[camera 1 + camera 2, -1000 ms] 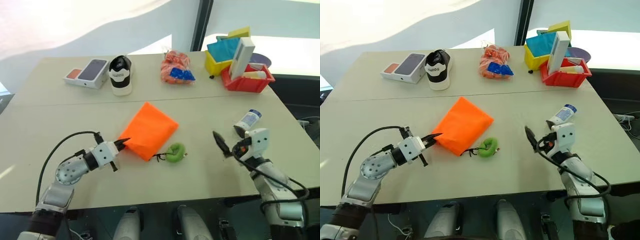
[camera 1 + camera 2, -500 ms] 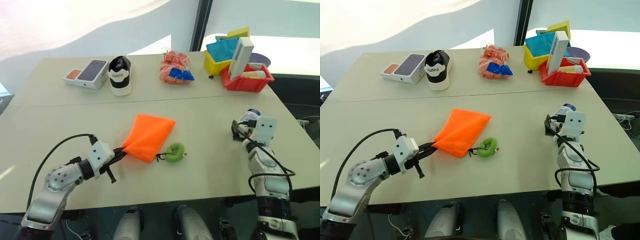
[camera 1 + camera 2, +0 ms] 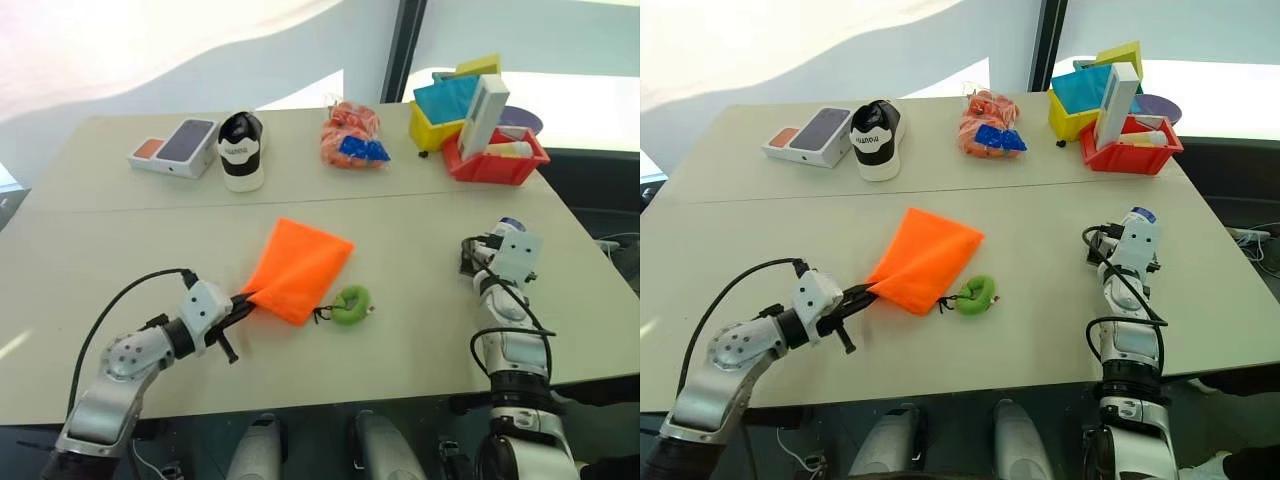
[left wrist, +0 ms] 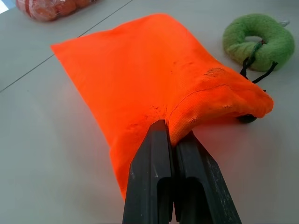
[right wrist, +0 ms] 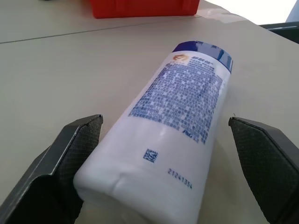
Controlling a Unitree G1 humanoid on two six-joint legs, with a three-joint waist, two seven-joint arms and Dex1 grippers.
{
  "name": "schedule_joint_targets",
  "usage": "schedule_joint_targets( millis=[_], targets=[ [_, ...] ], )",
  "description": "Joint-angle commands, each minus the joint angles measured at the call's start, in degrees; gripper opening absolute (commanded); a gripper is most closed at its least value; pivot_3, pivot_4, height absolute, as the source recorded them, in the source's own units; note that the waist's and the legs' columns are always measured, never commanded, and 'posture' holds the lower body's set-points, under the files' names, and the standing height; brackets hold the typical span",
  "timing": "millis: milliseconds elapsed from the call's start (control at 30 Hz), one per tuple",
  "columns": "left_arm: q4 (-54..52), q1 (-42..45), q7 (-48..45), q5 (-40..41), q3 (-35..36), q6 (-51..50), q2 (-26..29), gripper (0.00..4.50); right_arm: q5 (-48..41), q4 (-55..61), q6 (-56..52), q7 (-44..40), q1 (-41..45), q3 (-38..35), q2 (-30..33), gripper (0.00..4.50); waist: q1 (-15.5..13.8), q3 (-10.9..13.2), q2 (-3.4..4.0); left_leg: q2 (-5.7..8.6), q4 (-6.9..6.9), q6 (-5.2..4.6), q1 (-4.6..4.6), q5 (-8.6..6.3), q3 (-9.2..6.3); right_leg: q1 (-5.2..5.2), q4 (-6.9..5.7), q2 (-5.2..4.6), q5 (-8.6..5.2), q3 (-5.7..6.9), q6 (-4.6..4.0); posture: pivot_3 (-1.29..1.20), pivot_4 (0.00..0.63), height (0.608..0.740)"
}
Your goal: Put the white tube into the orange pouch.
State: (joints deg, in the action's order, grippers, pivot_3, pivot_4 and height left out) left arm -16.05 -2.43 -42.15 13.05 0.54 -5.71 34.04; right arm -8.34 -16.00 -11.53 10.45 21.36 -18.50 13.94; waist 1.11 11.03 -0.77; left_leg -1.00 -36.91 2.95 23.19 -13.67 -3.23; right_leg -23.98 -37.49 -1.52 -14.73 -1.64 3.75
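Between the right claw's [image 5: 163, 140] spread fingers lies the white tube [image 5: 177, 121].

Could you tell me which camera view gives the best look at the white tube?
The right wrist view: the tube lies on the table between the open right gripper's fingers, label print readable. In the head views, only its blue-capped end peeks past that gripper.

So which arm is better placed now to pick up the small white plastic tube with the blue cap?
The right. Its gripper is open with the white tube between the fingers, while the left gripper is shut on the flat orange fabric pouch.
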Motion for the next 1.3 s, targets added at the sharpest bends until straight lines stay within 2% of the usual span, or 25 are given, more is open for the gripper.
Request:
schedule_joint_targets(
  millis=[33, 133, 333, 400, 500, 600, 733, 833, 1000, 1100, 1300],
  targets=[
    [-0.41, 0.75, -0.06, -0.06, -0.07, 0.94, -0.5, 0.0, -0.09, 0.36, 1.28, 0.62, 0.81, -0.87, -0.45, 3.68, 0.03, 0.0, 0.0, 0.0, 0.0, 0.0, 0.0, 0.0, 0.0, 0.0, 0.0, 0.0, 0.0, -0.01, 0.0, 0.0, 0.15, 0.74],
    [0.09, 1.3, -0.24, -0.14, -0.18, 1.01, -0.82, 0.0, -0.03, 0.85, 1.37, 0.68, 0.63, -0.65, -0.58, 2.19, 0.03, 0.0, 0.0, 0.0, 0.0, 0.0, 0.0, 0.0, 0.0, 0.0, 0.0, 0.0, 0.0, -0.01, 0.0, 0.0, 0.15, 0.74],
    [0.66, 2.07, -0.73, 0.33, -0.2, 0.77, -1.11, 0.0, -0.02, 4.59, 2.06, -2.6, -0.81, 0.56, 0.56, 2.19, 0.04, 0.0, 0.0, -0.01, 0.0, 0.0, -0.01, 0.0, 0.0, 0.0, -0.01, 0.01, 0.0, -0.01, 0.0, 0.0, 0.15, 0.74],
    [0.71, 2.35, -1.2, 0.7, -0.17, 0.38, -0.98, 0.0, -1.78, 8.21, 2.67, -8.76, -2.08, 2.26, 1.54, 2.19, 0.03, 0.02, 0.04, -0.01, 0.02, 0.0, 0.0, 0.0, 0.0, -0.02, -0.01, 0.01, -0.01, -0.01, 0.0, 0.0, 0.15, 0.74],
    [0.84, 3.24, -1.92, 2.02, 0.37, -1.48, -0.84, 0.0, -7.98, 18.72, 1.19, -24.93, -6.57, 7.5, 5.05, 2.19, 0.02, 0.06, 0.1, -0.01, 0.02, 0.0, 0.01, 0.0, 0.0, -0.02, -0.01, 0.01, -0.01, -0.01, 0.01, 0.0, 0.15, 0.74],
    [0.54, 4.57, -2.76, 4.54, 0.96, -4.72, -0.88, 0.0, -17.21, 31.06, -5.68, -39.35, -12.55, 11.94, 10.64, 2.19, 0.0, 0.06, 0.11, -0.03, 0.02, -0.01, 0.0, 0.0, -0.03, -0.02, -0.02, 0.02, -0.01, 0.0, 0.04, 0.0, 0.15, 0.74],
    [0.76, 7.7, -3.96, 8.28, 1.12, -10.36, -0.88, 0.0, -30.81, 45.12, -17.72, -50.16, -17.39, 15.89, 17.33, 2.19, -0.2, 0.06, 0.1, -0.05, -0.01, -0.01, 0.01, -0.01, -0.11, 0.02, -0.02, 0.04, -0.02, 0.07, 0.04, 0.0, 0.15, 0.74],
    [1.61, 10.28, -5.68, 9.93, 0.62, -13.88, -0.17, 0.0, -33.15, 49.89, -23.08, -52.44, -17.26, 21.58, 19.31, 2.19, -0.17, 0.04, 0.04, -0.04, -0.13, -0.01, 0.0, -0.01, -0.13, 0.08, -0.02, 0.04, -0.11, 0.11, 0.14, 0.0, 0.15, 0.74],
    [2.59, 13.09, -7.82, 11.3, 0.6, -17.5, 0.87, 0.0, -32.05, 51.25, -25.87, -52.72, -17.01, 26.96, 18.61, 2.19, -0.24, 0.03, 0.03, -0.04, -0.14, -0.01, 0.0, -0.01, -0.12, 0.08, 0.0, 0.03, -0.16, 0.1, 0.21, 0.0, 0.15, 0.74],
    [2.8, 15.54, -9.18, 11.58, -0.48, -19.57, 1.35, 0.0, -27.13, 49.7, -25.36, -50.28, -15.44, 32.12, 15.97, 2.19, -0.25, 0.04, 0.01, -0.03, -0.13, -0.01, 0.03, -0.01, -0.12, 0.07, 0.04, 0.03, -0.16, 0.12, 0.21, 0.0, 0.15, 0.74],
    [2.8, 17.32, -9.57, 11.97, -0.76, -21.56, 1.16, 0.0, -25.4, 48.96, -27.39, -46.21, -13.36, 35.67, 10.36, 2.19, -0.18, 0.04, 0.01, -0.02, -0.13, -0.01, 0.07, -0.01, -0.12, 0.02, 0.04, 0.02, -0.12, 0.11, 0.17, 0.0, 0.15, 0.74]
  ],
)
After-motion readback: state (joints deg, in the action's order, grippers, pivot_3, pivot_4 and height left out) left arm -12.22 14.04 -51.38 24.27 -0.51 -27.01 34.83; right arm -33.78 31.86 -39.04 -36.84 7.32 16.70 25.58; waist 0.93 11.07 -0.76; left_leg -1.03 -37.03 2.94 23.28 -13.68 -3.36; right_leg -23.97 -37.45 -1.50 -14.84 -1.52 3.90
